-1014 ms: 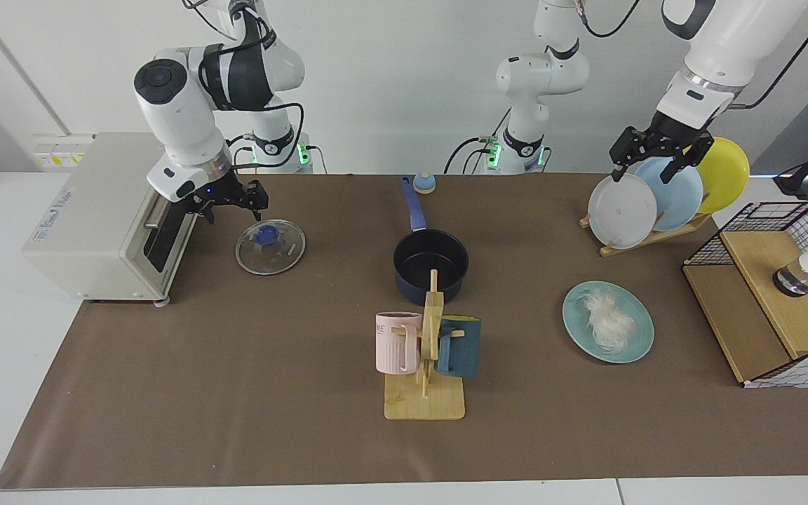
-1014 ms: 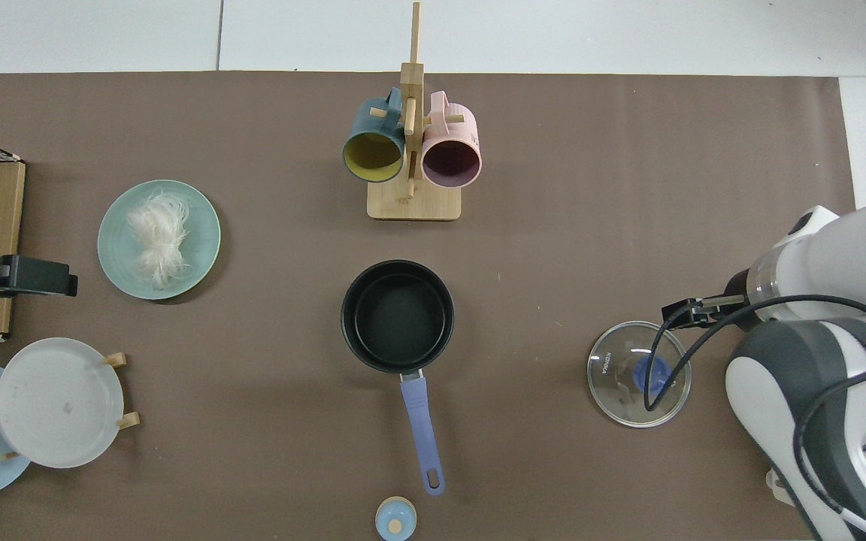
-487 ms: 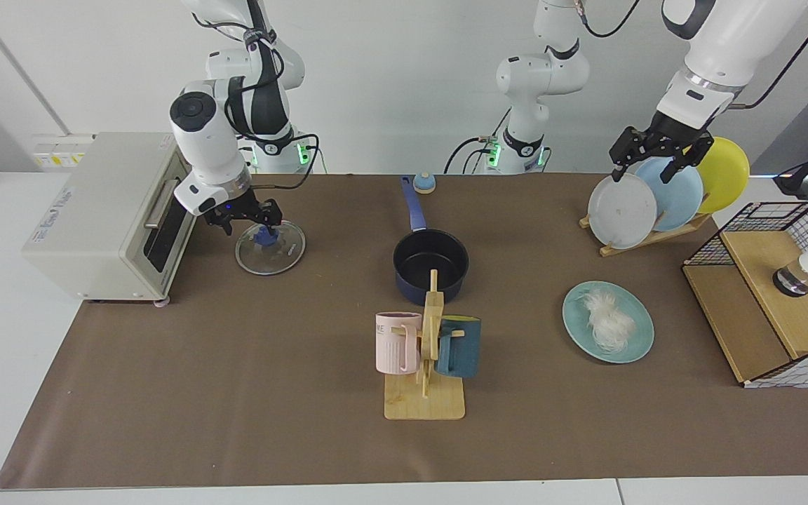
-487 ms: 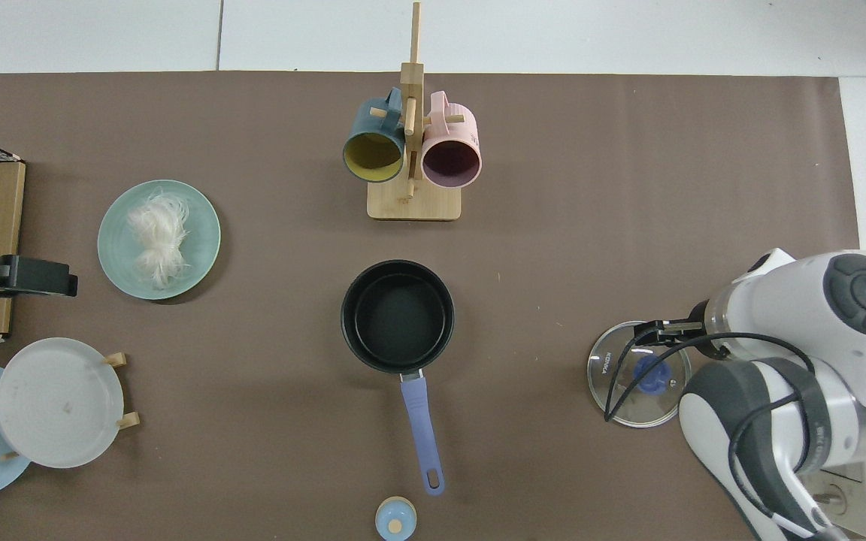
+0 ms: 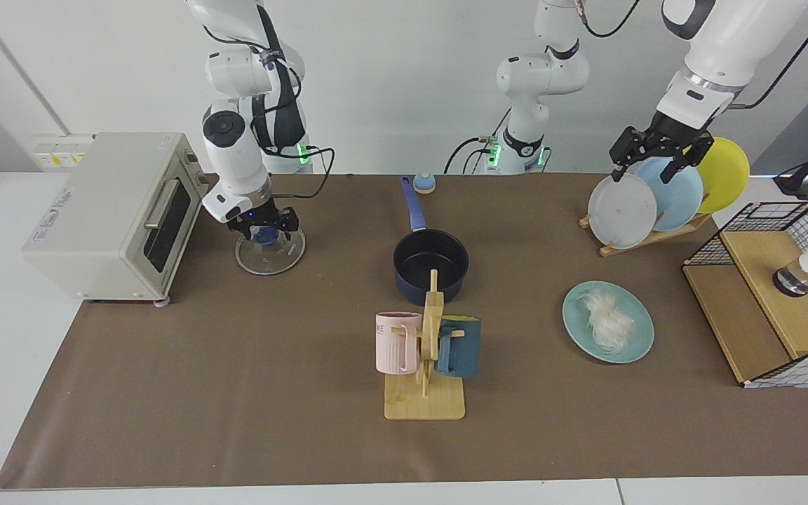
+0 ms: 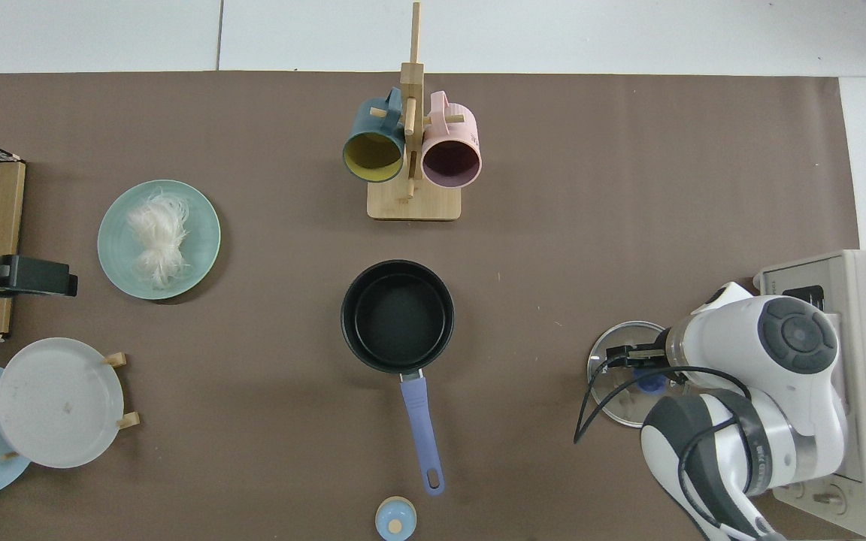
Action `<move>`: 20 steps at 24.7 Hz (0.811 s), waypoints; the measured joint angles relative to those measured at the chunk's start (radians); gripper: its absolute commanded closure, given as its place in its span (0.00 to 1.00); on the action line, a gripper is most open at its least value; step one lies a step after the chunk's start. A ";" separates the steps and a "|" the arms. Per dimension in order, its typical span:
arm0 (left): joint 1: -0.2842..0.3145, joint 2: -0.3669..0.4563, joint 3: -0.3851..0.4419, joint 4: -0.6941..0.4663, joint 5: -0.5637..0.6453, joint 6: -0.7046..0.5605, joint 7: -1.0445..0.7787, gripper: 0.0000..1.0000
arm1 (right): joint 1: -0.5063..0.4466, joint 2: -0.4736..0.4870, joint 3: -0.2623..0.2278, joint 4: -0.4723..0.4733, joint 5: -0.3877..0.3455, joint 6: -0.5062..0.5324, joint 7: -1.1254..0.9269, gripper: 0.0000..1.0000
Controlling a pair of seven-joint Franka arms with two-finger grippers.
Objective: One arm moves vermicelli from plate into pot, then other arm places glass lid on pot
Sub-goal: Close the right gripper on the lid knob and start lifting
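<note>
Facing view shows the right gripper (image 5: 264, 229) low over the glass lid (image 5: 270, 251), at its blue knob (image 5: 264, 236). I cannot tell if its jaws are open or closed on the knob, because the wrist hides them. The lid lies flat on the brown tabletop (image 5: 236, 393), beside the toaster oven (image 5: 106, 214) and well apart from the pot (image 5: 431, 265). The left gripper (image 5: 660, 153) waits high up by the plate rack (image 5: 646, 231), and its jaws look spread apart with nothing in them. The vermicelli (image 5: 609, 320) sits on the plate (image 5: 639, 347), and the pot is empty, so the noodle step is not done yet. I think the step in hand is grabbing the lid. To do it well, the jaws should sit evenly on both sides of the knob, squeeze firmly, and lift straight up so the lid does not tip. The lid is clear, smooth glass with a thin metal rim, so it may slip or clink. The knob is small and round. The pot is dark and round with a long straight handle (image 5: 412, 205). The noodles are thin, white and fluffy, so they may catch and trail. The plate is flat and shiny.
</note>
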 measured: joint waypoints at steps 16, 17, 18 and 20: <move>0.000 0.000 0.000 0.000 0.000 0.000 0.000 0.00 | -0.006 0.000 -0.010 -0.122 0.000 0.079 0.000 0.32; 0.000 0.000 0.000 0.000 0.000 0.000 0.000 0.00 | -0.007 0.000 -0.010 -0.127 0.000 0.084 0.000 0.47; 0.000 0.000 0.000 0.000 0.000 0.000 0.000 0.00 | -0.008 0.000 -0.011 -0.131 0.000 0.087 0.000 0.59; 0.000 0.000 0.000 0.000 0.000 0.000 0.000 0.00 | -0.010 -0.001 -0.011 -0.132 0.000 0.088 0.000 0.78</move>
